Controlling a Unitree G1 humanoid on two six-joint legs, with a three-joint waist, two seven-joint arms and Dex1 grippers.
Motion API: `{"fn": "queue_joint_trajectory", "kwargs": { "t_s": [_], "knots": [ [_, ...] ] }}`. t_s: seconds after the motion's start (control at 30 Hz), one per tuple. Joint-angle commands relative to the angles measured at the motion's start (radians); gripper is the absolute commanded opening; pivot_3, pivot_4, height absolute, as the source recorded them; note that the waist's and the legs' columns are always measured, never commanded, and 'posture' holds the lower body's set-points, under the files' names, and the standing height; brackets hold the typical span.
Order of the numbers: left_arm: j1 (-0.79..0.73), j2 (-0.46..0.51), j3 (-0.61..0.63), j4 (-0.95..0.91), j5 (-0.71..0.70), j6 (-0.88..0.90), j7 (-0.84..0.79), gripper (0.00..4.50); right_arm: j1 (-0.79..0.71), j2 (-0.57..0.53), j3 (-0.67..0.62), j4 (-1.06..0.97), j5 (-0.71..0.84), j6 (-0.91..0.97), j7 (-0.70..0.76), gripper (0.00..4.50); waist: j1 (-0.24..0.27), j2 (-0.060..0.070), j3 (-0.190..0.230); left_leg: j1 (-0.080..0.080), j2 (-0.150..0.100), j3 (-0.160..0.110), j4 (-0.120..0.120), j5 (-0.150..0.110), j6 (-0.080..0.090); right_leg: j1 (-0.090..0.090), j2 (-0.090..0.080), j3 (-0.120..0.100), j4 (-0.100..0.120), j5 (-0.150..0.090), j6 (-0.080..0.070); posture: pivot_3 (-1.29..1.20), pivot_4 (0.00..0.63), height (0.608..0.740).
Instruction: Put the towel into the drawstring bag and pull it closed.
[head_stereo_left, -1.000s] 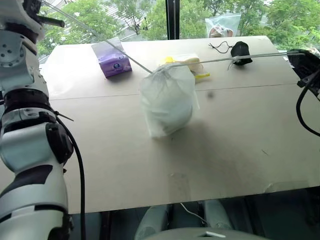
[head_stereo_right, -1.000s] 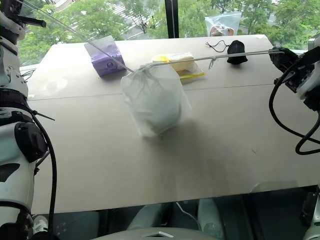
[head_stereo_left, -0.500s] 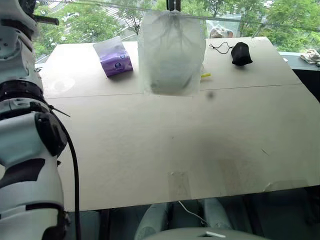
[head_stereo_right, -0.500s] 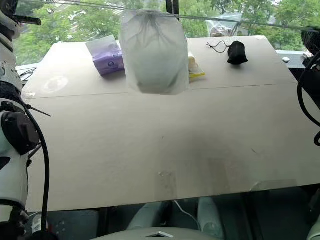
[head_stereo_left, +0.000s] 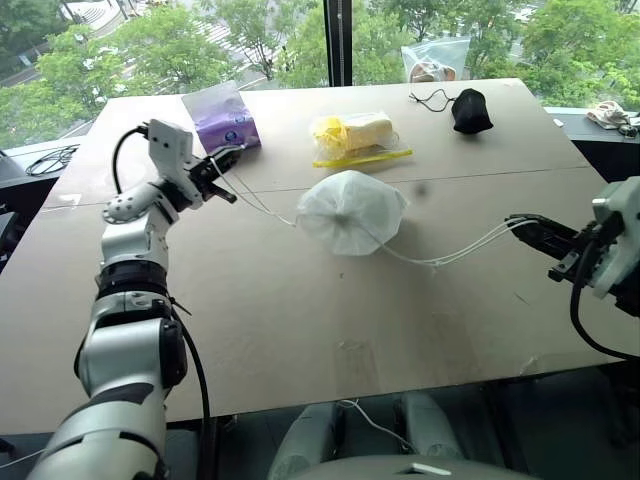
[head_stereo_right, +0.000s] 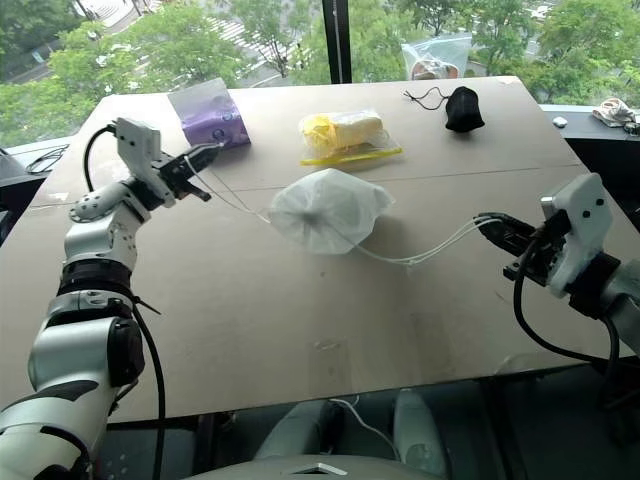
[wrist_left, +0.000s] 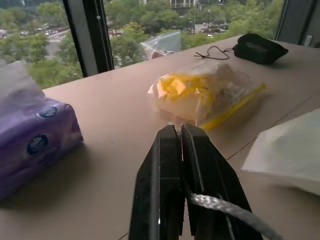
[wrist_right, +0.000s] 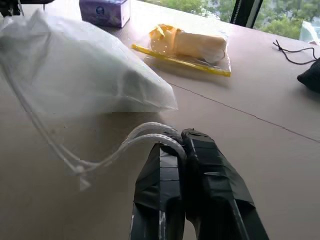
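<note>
A big brown table (head_stereo_left: 300, 330) holds a white drawstring bag (head_stereo_left: 352, 212) in the middle, a purple packet (head_stereo_left: 226, 116), a yellow bundle (head_stereo_left: 352, 134) and a black pouch (head_stereo_left: 466, 108).

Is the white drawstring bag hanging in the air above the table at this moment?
No, the drawstring bag lies on the table, with its cords running out to the left gripper and the right gripper.

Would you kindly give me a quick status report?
Both end effectors, left and right, shut on cords. Drawstring bag cinched, lying on table. Nothing obstructing.
</note>
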Motion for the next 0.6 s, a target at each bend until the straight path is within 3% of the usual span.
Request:
{"fn": "queue_joint_trajectory", "kwargs": {
  "t_s": [0.03, 0.17, 0.2, 0.23, 0.27, 0.33, 0.43, 0.5, 0.53, 0.6],
  "knots": [
    [0.026, -0.024, -0.052, -0.288, -0.054, 0.145, -0.026, 0.02, -0.136, -0.001, 0.179, 0.084, -0.139, -0.081, -0.024, 0.00, 0.005, 0.000, 0.000, 0.000, 0.000, 0.000, 0.000, 0.001, -0.002, 0.000, 0.000, 0.000, 0.000, 0.000, 0.000, 0.00, 0.150, 0.740],
    [0.141, -0.021, -0.135, -0.382, -0.015, 0.180, -0.075, 0.02, -0.211, -0.009, 0.386, 0.205, -0.315, -0.180, 0.013, 0.00, 0.007, 0.004, -0.002, 0.001, 0.001, 0.001, -0.004, 0.001, -0.002, -0.001, 0.001, 0.002, -0.003, 0.000, 0.000, 0.00, 0.150, 0.740],
    [0.173, -0.009, -0.160, -0.408, -0.013, 0.192, -0.106, 0.31, -0.225, 0.006, 0.416, 0.234, -0.335, -0.186, 0.015, 0.00, 0.005, 0.004, -0.002, 0.001, 0.001, 0.002, -0.005, 0.001, -0.002, -0.001, 0.001, 0.003, -0.004, 0.000, 0.000, 0.00, 0.150, 0.740],
    [0.206, 0.007, -0.179, -0.433, -0.008, 0.189, -0.135, 0.66, -0.228, 0.013, 0.445, 0.249, -0.343, -0.198, 0.038, 0.50, 0.004, 0.004, -0.002, 0.001, 0.001, 0.002, -0.005, 0.001, -0.002, -0.003, 0.002, 0.005, -0.004, 0.000, 0.000, 0.00, 0.150, 0.740],
    [0.232, 0.025, -0.189, -0.454, -0.004, 0.202, -0.150, 0.90, -0.222, 0.011, 0.467, 0.254, -0.352, -0.207, 0.062, 0.67, 0.004, 0.004, -0.002, 0.000, 0.001, 0.002, -0.005, 0.001, -0.002, -0.003, 0.002, 0.006, -0.005, 0.000, 0.000, 0.00, 0.150, 0.740],
    [0.295, 0.081, -0.199, -0.506, 0.009, 0.226, -0.174, 1.82, -0.179, -0.025, 0.490, 0.244, -0.371, -0.215, 0.111, 1.45, 0.009, 0.003, -0.002, -0.001, 0.001, 0.002, -0.005, 0.001, -0.002, -0.005, 0.002, 0.006, -0.005, 0.000, 0.000, 0.00, 0.150, 0.740],
    [0.422, 0.190, -0.206, -0.593, 0.042, 0.209, -0.214, 3.32, -0.051, -0.117, 0.458, 0.188, -0.378, -0.191, 0.172, 2.98, 0.018, 0.004, -0.002, -0.002, 0.001, 0.000, -0.006, 0.001, -0.002, -0.005, 0.003, 0.005, -0.006, 0.000, 0.000, 0.00, 0.150, 0.740],
    [0.513, 0.247, -0.155, -0.679, -0.018, 0.264, -0.237, 4.31, 0.086, -0.160, 0.372, 0.099, -0.324, -0.183, 0.222, 4.00, 0.024, 0.006, -0.001, -0.001, 0.001, 0.001, -0.007, 0.001, -0.002, -0.004, 0.003, 0.005, -0.008, 0.000, 0.000, 0.00, 0.150, 0.740],
    [0.540, 0.263, -0.135, -0.708, -0.042, 0.284, -0.240, 4.50, 0.128, -0.163, 0.336, 0.070, -0.302, -0.182, 0.231, 4.46, 0.026, 0.007, 0.000, 0.000, 0.001, 0.001, -0.007, 0.000, -0.001, -0.002, 0.002, 0.005, -0.010, 0.000, 0.000, 0.00, 0.150, 0.740],
    [0.603, 0.308, -0.083, -0.749, -0.074, 0.304, -0.263, 4.50, 0.204, -0.121, 0.227, 0.005, -0.220, -0.168, 0.225, 4.46, 0.031, 0.010, 0.001, 0.002, 0.002, 0.000, -0.007, 0.000, 0.000, 0.002, 0.003, 0.004, -0.013, 0.001, 0.001, 0.00, 0.150, 0.740]
  ]
}}
